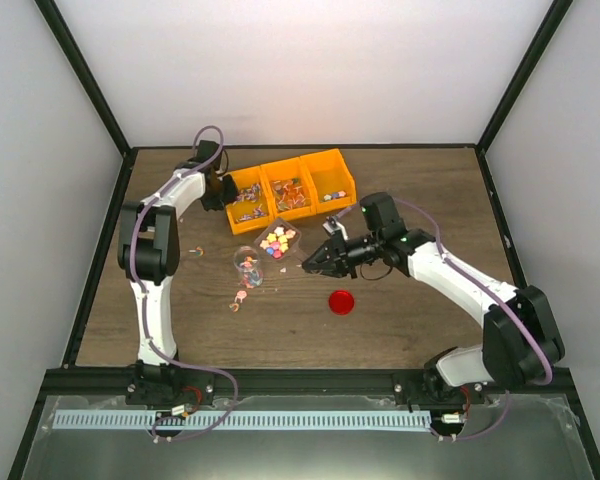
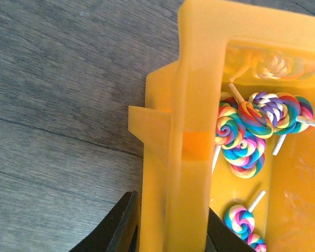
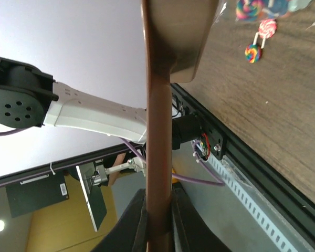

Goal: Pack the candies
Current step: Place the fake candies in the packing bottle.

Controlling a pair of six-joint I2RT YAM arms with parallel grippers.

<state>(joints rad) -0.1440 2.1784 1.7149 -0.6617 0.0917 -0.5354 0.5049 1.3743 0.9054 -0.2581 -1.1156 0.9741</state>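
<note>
Straddling the thick, translucent yellow plastic wall of the end bin (image 2: 191, 79), the left gripper (image 2: 170, 231) has one black finger on each side. Both sit close against the wall, and I cannot tell whether they press it. Inside the bin lie swirled rainbow lollipops (image 2: 241, 136) on white sticks.

The right gripper (image 3: 158, 210) is clenched on the slim brown handle of a spoon (image 3: 157, 105), which widens into a smooth bowl at its far end.

The candies (image 1: 276, 243), small bright pieces, sit heaped in a clear angular tray (image 1: 295, 232) at mid-table, just in front of the row of bins. Some show in the small clear round jar (image 1: 248, 268) beside it, and a few lie loose on the matt wood-grain table (image 1: 410, 320) near the jar. A flat round red lid (image 1: 341, 301) rests apart from these, near the right gripper.
</note>
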